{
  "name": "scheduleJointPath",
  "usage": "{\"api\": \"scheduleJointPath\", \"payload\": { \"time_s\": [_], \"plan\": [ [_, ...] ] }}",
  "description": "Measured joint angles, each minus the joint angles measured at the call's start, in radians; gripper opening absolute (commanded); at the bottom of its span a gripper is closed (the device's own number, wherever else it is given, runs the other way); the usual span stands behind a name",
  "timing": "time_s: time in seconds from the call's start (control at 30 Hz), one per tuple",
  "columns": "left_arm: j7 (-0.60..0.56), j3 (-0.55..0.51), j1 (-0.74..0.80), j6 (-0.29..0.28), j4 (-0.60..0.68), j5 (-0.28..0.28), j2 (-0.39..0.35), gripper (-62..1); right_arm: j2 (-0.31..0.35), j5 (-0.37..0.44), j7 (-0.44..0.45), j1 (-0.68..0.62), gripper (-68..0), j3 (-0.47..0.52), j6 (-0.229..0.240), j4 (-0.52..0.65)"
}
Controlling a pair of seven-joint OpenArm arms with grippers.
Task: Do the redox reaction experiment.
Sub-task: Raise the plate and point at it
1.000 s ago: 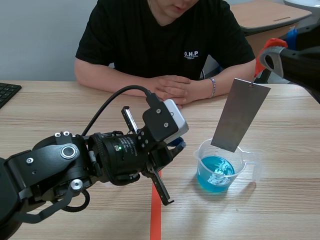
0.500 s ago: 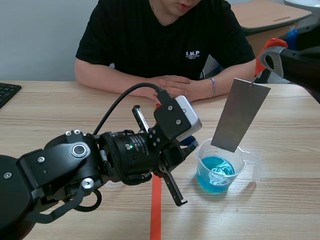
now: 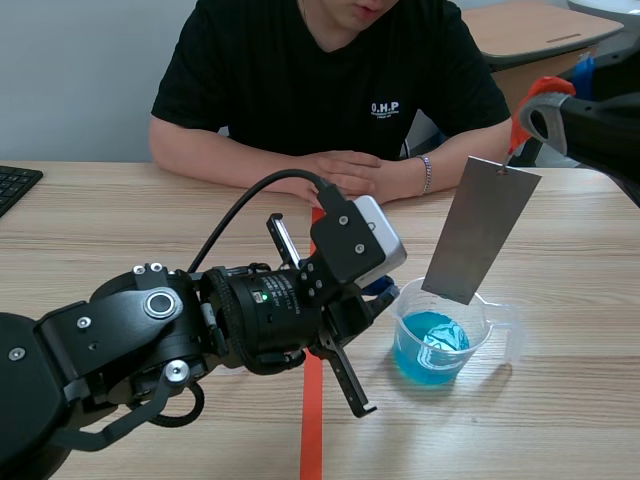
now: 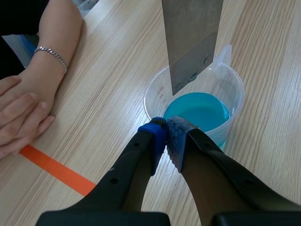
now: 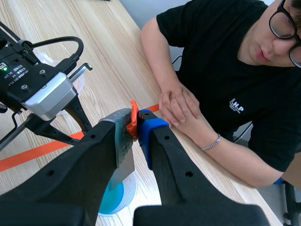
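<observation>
At the desk's (image 3: 90, 225) left edge lies a keyboard (image 3: 14, 186). The left gripper (image 4: 165, 134), fingers clenched together on nothing, has its tips at the near rim of the plastic measuring beaker (image 3: 445, 338); I cannot tell whether they touch its wall. The beaker stands right of the desk's middle, toward the near edge, and holds blue solution (image 4: 197, 109). The metal plate (image 3: 481, 228) hangs directly over it, long axis near upright and leaning slightly. Its lower edge is about level with the rim and apparently clear of the liquid. The right gripper (image 5: 135, 123) grasps the orange clip from which the plate hangs. The coming dip looks like a straight descent by the right arm, with the left nearer to steady the beaker.
</observation>
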Motion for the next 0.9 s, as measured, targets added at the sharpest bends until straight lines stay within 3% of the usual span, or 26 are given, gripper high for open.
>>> {"api": "scheduleJointPath", "payload": {
  "time_s": [0.8,0.9],
  "plan": [
    [-0.002,0.000,0.000,0.000,0.000,0.000,-0.002,-56.6,0.000,0.000,0.000,0.000,-66.0,0.000,0.000,0.000],
    [-0.045,0.000,0.001,0.004,0.001,-0.007,-0.019,-56.6,0.000,0.000,0.000,0.000,-66.0,0.000,0.000,0.000]
  ]
}}
